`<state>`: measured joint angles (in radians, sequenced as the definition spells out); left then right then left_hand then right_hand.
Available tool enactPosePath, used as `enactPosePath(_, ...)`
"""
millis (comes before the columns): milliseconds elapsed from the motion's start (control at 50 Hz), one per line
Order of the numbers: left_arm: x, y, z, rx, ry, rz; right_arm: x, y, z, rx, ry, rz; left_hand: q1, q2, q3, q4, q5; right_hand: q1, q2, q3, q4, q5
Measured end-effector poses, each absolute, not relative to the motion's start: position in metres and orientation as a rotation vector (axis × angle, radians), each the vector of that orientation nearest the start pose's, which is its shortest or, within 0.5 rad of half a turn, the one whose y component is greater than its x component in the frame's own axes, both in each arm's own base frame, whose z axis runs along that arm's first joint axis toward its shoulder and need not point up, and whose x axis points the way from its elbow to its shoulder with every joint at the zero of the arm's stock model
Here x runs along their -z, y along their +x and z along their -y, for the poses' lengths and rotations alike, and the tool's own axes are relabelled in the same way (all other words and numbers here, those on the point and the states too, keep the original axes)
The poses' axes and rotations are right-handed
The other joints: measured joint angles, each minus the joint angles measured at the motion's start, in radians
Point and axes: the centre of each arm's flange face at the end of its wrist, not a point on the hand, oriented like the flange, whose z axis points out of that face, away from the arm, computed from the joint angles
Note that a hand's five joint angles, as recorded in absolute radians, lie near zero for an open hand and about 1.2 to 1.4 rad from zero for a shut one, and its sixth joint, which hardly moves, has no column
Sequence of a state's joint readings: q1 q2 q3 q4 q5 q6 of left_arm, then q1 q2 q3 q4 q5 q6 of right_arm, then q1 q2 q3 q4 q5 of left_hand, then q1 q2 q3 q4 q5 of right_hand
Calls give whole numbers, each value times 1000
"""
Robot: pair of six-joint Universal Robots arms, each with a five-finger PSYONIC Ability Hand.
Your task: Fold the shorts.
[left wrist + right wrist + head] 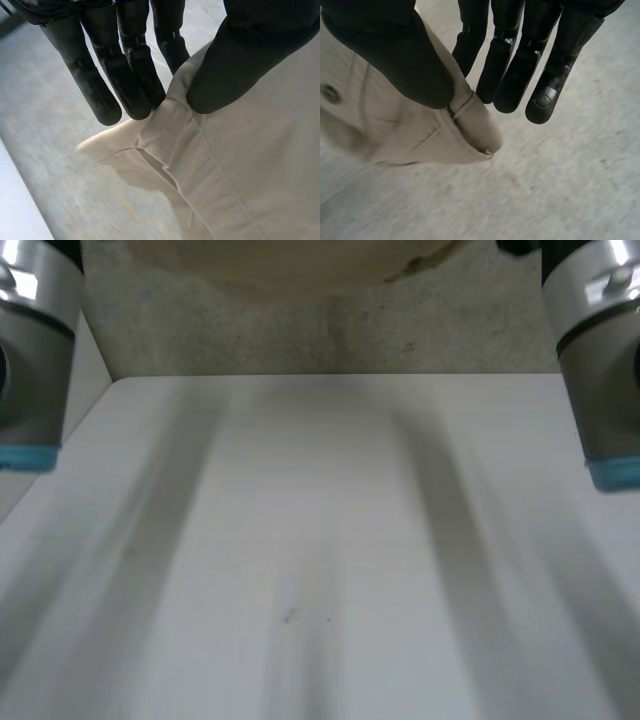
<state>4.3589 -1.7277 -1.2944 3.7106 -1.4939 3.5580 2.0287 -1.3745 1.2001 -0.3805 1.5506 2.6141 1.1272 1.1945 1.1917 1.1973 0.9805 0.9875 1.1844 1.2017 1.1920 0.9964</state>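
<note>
We saw a white desk (320, 540) stretching away from the camera, its far edge meeting a grey, speckled wall (300, 335). The grey left arm (30, 350) and right arm (600, 350), each with a light-blue cap, framed the desk at either side. Beyond the desk's far edge, a pale beige shape showed in front of the wall; we took it for the shorts (290, 260).

In the left wrist view, the left hand (235, 65) gripped the shorts (250, 165), its thumb pressing a ribbed waistband (170, 125) towards straight fingers (95, 85) on the other side. The cloth hung in front of the same grey wall.

In the right wrist view, the right hand (395, 55) pinched a corner of the shorts (405, 135) between thumb and straight fingers (545, 75). A dark button (330, 93) sat on the cloth beside the thumb.
</note>
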Motion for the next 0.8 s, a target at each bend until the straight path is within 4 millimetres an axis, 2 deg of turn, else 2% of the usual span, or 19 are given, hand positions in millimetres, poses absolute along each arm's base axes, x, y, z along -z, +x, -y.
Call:
enactPosePath(60, -374, -262, 307, 2748, 673, -1340, -378, 288, 282, 2717, -823, -1455, -1, -2, 0, -1, 0, 0, 0, 0, 0, 0)
enactPosePath(80, -351, -264, 310, 2703, 717, -1429, -362, 289, 281, 2671, -859, -1512, -28, -61, -60, -54, -35, 0, 0, 0, 0, 0)
enactPosePath(100, -344, -264, 311, 2689, 729, -1455, -356, 289, 281, 2654, -871, -1530, -28, -61, -60, -54, -35, 0, 0, 0, 0, 0)
enactPosePath(120, -335, -265, 312, 2668, 746, -1492, -350, 290, 280, 2634, -885, -1552, -107, -158, -155, -151, -116, 0, 0, 0, 0, 0)
enactPosePath(140, -305, -267, 315, 2602, 796, -1604, -329, 292, 278, 2570, -931, -1617, -192, -241, -227, -235, -193, 0, 0, 0, 0, 0)
enactPosePath(160, -285, -268, 315, 2553, 828, -1680, -316, 293, 277, 2528, -961, -1657, -349, -394, -375, -384, -341, 0, 0, 0, 0, 0)
enactPosePath(240, -234, -269, 314, 2408, 907, -1878, -275, 297, 271, 2389, -1051, -1777, -481, -525, -512, -525, -482, 0, 0, 0, 0, 0)
enactPosePath(260, -209, -269, 310, 2318, 949, -1983, -255, 298, 268, 2316, -1095, -1838, -539, -601, -591, -601, -563, 0, 0, 0, 0, 0)
enactPosePath(340, -161, -268, 295, 2087, 1043, -2211, -210, 296, 257, 2125, -1194, -1990, -632, -696, -685, -705, -668, 0, 0, 0, 0, 0)
enactPosePath(380, -149, -266, 287, 1996, 1073, -2288, -196, 294, 252, 2052, -1226, -2043, -637, -706, -695, -715, -683, 0, 0, 0, 0, 0)
enactPosePath(440, -140, -262, 276, 1872, 1104, -2384, -183, 289, 244, 1969, -1258, -2099, -640, -714, -706, -726, -692, 0, 0, 0, 0, 0)
enactPosePath(520, -146, -255, 264, 1795, 1108, -2443, -180, 283, 233, 1921, -1272, -2130, -640, -717, -706, -727, -696, 0, 0, 0, 0, 0)
enactPosePath(680, -174, -249, 252, 1880, 1067, -2407, -206, 276, 218, 1983, -1241, -2082, -673, -746, -738, -759, -724, 0, 0, 0, 0, 0)
enactPosePath(800, -178, -252, 248, 1937, 1034, -2420, -228, 275, 207, 2026, -1221, -2031, -673, -746, -738, -758, -720, 0, 0, 0, 0, 0)
